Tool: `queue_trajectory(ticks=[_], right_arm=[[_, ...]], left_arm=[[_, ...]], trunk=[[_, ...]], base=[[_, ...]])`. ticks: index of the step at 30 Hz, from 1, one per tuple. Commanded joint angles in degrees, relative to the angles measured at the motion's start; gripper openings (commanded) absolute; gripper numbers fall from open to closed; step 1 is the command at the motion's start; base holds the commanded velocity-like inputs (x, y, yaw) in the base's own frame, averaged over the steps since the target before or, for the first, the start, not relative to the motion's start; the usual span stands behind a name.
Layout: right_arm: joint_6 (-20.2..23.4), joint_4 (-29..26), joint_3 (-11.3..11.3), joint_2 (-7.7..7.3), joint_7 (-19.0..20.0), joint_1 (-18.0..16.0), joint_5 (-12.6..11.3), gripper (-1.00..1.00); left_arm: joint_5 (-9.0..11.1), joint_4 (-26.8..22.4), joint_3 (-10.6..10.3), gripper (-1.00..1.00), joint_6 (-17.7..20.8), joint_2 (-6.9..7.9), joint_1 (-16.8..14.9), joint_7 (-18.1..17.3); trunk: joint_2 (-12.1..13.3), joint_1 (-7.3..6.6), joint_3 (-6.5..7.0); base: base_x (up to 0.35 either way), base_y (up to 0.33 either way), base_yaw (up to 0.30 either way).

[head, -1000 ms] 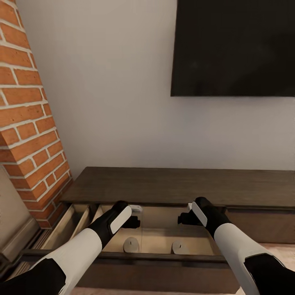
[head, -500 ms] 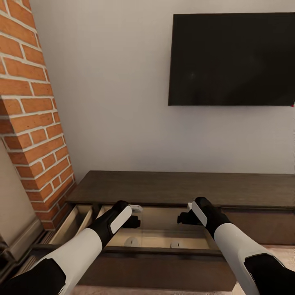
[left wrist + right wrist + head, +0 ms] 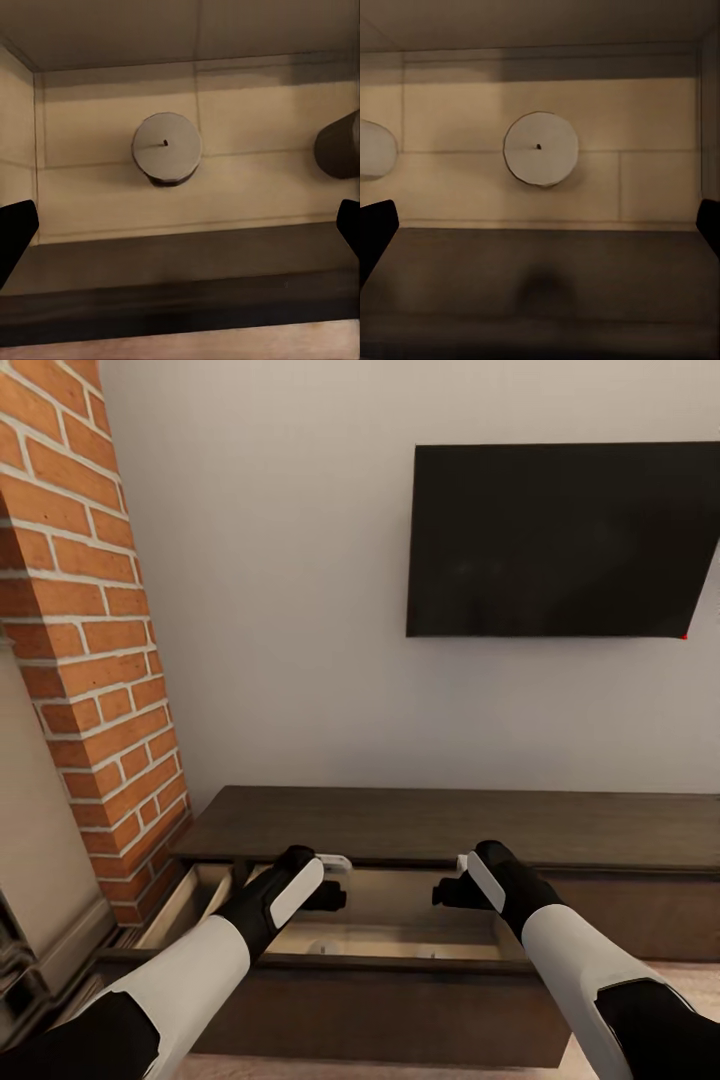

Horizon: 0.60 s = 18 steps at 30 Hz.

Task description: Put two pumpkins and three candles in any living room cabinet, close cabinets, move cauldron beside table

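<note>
Candles sat upright on the pale floor of the open drawer [image 3: 330, 972] of the dark cabinet [image 3: 450, 822]: one [image 3: 166, 148] below our left gripper [image 3: 180, 225], another [image 3: 541, 148] below our right gripper [image 3: 540, 225]. We judged them light, rigid and smooth, best pinched across the round sides near the top, though inclined to topple or roll if nudged. The drawer front, flat with no handle, seemed stiff and heavier, best pushed on its near face or top edge. Both arms reached forward side by side, wrists bent down over the drawer. Each gripper was spread wide, holding nothing, with only dark fingertips [image 3: 15, 232] at the edges of the wrist views.
</note>
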Motion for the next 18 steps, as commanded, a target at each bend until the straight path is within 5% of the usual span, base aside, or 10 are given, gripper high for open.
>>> queue_trajectory(ticks=[1, 8, 14, 18], right_arm=[[0.18, -0.10, 0.40, -0.06, -0.46, -0.03, -0.61, 1.00], [0.13, -0.89, 0.12, -0.13, -0.45, -0.03, -0.61, 1.00], [0.17, -8.88, -0.38, -0.25, -0.44, 0.23, -0.71, 1.00], [0.55, -15.45, -2.79, -0.30, -0.50, 0.67, -0.70, 1.00]], left_arm=[[0.61, -0.22, -0.24, 1.00, 0.05, 0.03, -0.05, 0.57], [0.42, -3.96, -0.24, 1.00, 0.16, 0.18, 0.02, 1.02], [0.50, -9.39, -0.24, 1.00, 0.23, 0.27, 0.13, 6.32], [0.61, -14.79, -0.20, 1.00, 0.55, 0.35, 0.22, 8.23]], trunk=[[0.39, -0.24, 0.12], [3.19, -1.78, 1.37], [5.60, -3.10, 2.45], [7.20, -3.97, 3.17]], base=[[-0.019, 0.000, 0.000], [-0.007, 0.000, 0.000], [0.000, 0.000, 0.000], [0.000, 0.000, 0.000]])
